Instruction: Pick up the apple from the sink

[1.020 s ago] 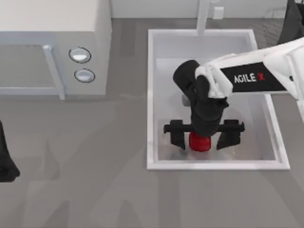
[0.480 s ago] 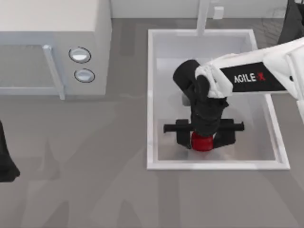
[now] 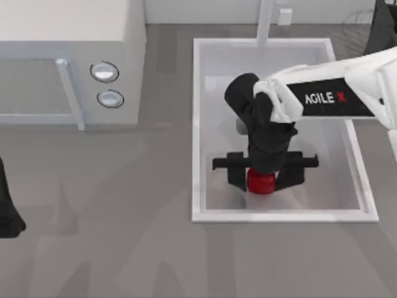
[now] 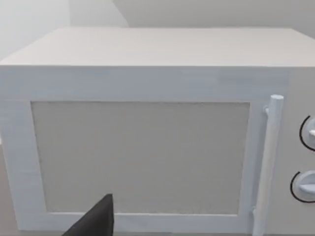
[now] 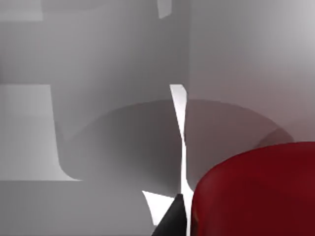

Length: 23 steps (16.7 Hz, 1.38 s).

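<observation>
Top view: right gripper (image 3: 261, 180) clamps the apple (image 3: 261, 182) low in the sink (image 3: 197, 124); a glossy round fruit may squirt out on lifting

Left wrist view: left arm parked facing the microwave (image 4: 147, 142), fingers unclear

Right wrist view: apple (image 5: 256, 191) close against the gripper

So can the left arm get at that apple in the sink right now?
Probably not: the left claw is parked at the table's far left, and the right claw already closes on the apple inside the sink.

top view overhead; right wrist view hugs sink (image 3: 197, 124) interior.
</observation>
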### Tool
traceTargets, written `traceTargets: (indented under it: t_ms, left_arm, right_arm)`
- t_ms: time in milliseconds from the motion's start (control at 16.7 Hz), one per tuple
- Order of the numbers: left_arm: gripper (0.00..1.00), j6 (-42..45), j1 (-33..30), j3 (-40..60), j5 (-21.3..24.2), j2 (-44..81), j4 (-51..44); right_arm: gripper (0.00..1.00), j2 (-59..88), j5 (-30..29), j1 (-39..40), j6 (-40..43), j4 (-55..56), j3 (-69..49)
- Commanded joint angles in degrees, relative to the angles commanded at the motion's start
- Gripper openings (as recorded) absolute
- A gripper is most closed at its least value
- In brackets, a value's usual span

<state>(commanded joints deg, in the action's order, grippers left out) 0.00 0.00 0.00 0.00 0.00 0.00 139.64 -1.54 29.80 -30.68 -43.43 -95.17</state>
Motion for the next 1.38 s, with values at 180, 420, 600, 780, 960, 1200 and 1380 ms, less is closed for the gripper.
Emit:
traceTargets:
  t_ms: [180,420,600,780,960,1200,1380]
  left_arm:
    - [1.00,0.00,0.00,0.00,0.00,0.00,0.00]
    - [1.00,0.00,0.00,0.00,0.00,0.00,0.00]
    - [1.00,0.00,0.00,0.00,0.00,0.00,0.00]
    - [1.00,0.00,0.00,0.00,0.00,0.00,0.00]
    - [1.00,0.00,0.00,0.00,0.00,0.00,0.00]
    - [1.00,0.00,0.00,0.00,0.00,0.00,0.00]
    - [1.00,0.00,0.00,0.00,0.00,0.00,0.00]
  right_arm:
    - [0.00,-0.60,0.01,0.08,-0.08,-7.42,-7.14]
    - [0.00,-2.62,0.04,0.07,-0.03,-24.98,-21.19]
    - [0.00,-4.68,0.06,-0.05,0.10,-38.65,-31.74]
    - [0.00,-6.72,0.09,-0.23,0.30,-47.42,-39.66]
    - [0.00,-7.84,0.10,-0.35,0.43,-50.76,-42.90]
    - [0.00,-7.77,0.13,-0.11,0.33,-50.63,-42.80]
    - [0.00,-9.32,0.23,-2.30,2.52,-49.66,-40.64]
